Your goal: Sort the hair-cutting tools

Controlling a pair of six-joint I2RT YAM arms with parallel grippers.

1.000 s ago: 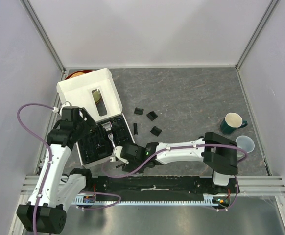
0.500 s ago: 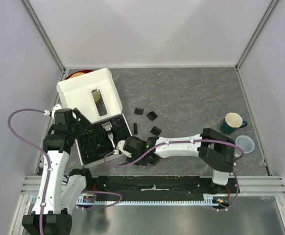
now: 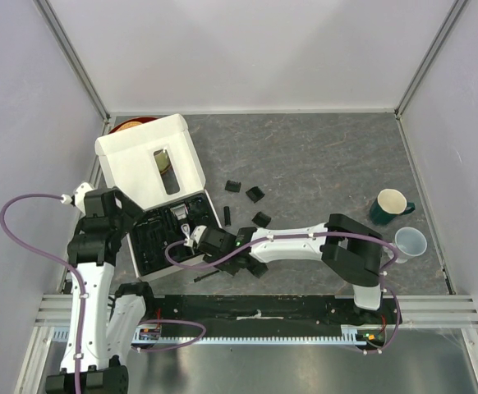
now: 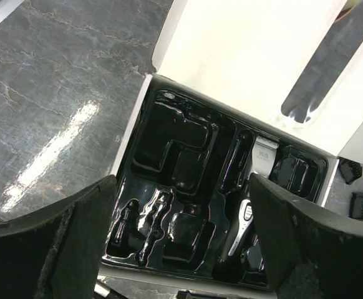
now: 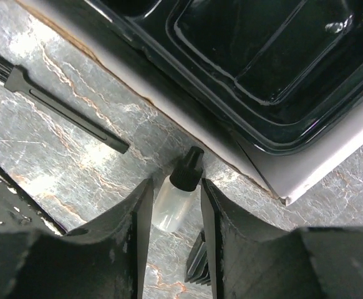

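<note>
The black tray in the white box holds the slim black clipper, which also shows in the left wrist view. My left gripper hangs open and empty over the tray. My right gripper, at the tray's front edge in the top view, is closing on a small clear bottle with a black cap, low by the box corner. A small black brush lies on the table beside it. A comb guard lies under the fingers. Other comb guards lie right of the box.
The white box lid stands open behind the tray, with a red bowl behind it. A green mug and a clear cup stand at the right. Three comb guards lie by the box's right side.
My right gripper has moved a little away from me, still at the tray's front edge. My left arm has drawn back to the left, its gripper still open over the tray.
</note>
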